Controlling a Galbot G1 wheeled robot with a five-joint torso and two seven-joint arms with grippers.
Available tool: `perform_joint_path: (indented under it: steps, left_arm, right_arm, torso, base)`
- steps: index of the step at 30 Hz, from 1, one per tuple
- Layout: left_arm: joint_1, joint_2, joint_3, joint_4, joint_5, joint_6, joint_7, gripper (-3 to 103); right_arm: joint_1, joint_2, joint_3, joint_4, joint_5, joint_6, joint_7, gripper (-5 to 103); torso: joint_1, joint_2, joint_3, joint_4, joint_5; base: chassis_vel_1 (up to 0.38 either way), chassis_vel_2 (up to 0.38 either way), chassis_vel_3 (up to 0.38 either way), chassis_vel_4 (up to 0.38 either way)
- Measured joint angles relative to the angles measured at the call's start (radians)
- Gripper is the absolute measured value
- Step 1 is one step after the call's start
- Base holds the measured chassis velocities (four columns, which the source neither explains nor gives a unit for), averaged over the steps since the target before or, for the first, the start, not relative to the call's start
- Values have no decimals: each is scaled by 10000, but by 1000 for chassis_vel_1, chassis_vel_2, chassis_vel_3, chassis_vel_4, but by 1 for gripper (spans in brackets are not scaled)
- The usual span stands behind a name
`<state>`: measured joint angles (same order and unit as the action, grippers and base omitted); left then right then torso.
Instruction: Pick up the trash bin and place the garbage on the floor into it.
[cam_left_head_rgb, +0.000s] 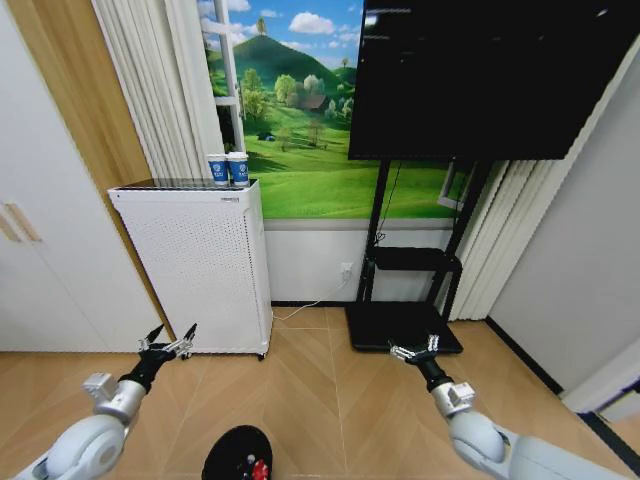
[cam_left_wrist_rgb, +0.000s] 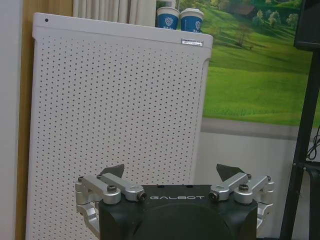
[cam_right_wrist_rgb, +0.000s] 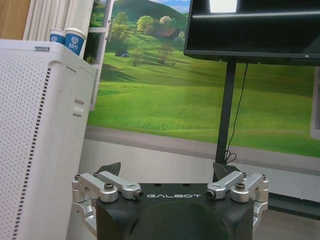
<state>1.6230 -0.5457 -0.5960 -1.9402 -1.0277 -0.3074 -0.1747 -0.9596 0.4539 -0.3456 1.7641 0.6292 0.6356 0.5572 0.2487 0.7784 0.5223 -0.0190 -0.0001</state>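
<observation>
The black round trash bin stands on the parquet floor at the bottom middle of the head view, cut off by the frame edge. Inside it lies a small red piece of garbage. My left gripper is held out open above the floor, to the left of the bin and in front of the white appliance. My right gripper is held out open to the right, near the base of the TV stand. In the wrist views the left gripper and the right gripper stand wide open with nothing between them.
A tall white perforated appliance stands at the left wall with two blue-and-white cups on top. A black TV on a black stand occupies the right. White cabinet doors are far left.
</observation>
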Motion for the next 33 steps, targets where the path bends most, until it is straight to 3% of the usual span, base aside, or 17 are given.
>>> perform_joint_path:
  steps: [7,9,12,14,17,18,19,26,30,31,33]
  left_arm:
    - [30,-27,-5,34,4,-79,99,100]
    - [45,-39,-7,56,5,-88,134,100]
    - [49,-69,-6,126,19,-119,195,100]
    - [14,-76,28,179,19,-138,235,100]
    - [-46,-75,97,224,-13,-143,247,100]
    - [-94,-65,150,251,-30,-143,249,100]
    - [-141,-56,188,275,-46,-144,247,100]
    - [-217,-52,299,333,-52,-143,239,100]
    - [-360,-69,490,406,-59,-144,230,100]
    - [-381,-101,546,429,-58,-144,222,100]
    - [-384,-121,559,439,-57,-144,214,100]
  right_arm:
    - [-36,160,61,5,-8,153,-50,100]
    - [-34,181,65,-45,-70,169,-51,100]
    - [-14,212,81,-149,-181,204,-57,100]
    - [-3,251,82,-236,-230,241,-79,100]
    - [12,302,83,-247,-195,256,-79,100]
    - [20,315,83,-259,-182,263,-79,100]
    - [27,343,81,-285,-183,269,-83,100]
    - [76,424,85,-405,-301,283,-78,100]
    - [74,496,106,-604,-474,347,-66,100]
    - [67,512,113,-648,-477,355,-58,100]
    - [65,527,112,-683,-482,359,-58,100]
  torso:
    - [-15,-37,-22,-8,-2]
    - [-16,-44,-24,-7,7]
    - [-22,-51,-31,-3,-9]
    - [-25,-62,-35,-6,13]
    - [-32,-68,-41,-3,-9]
    - [-30,-73,-41,-6,-1]
    - [-36,-75,-46,-5,10]
    - [-34,-84,-46,-7,-6]
    - [-40,-92,-52,-6,10]
    - [-44,-92,-57,0,-11]
    - [-43,-95,-57,-6,-5]
  base:
    - [15,-148,-27,173]
    - [23,-301,-47,344]
    - [27,-365,-28,360]
    - [38,-423,-39,418]
    - [85,-431,-109,417]
    - [114,-398,-147,411]
    - [180,-398,-202,391]
    - [240,-402,-253,402]
    - [358,-385,-342,361]
    - [377,-352,-346,355]
    - [377,-333,-368,355]
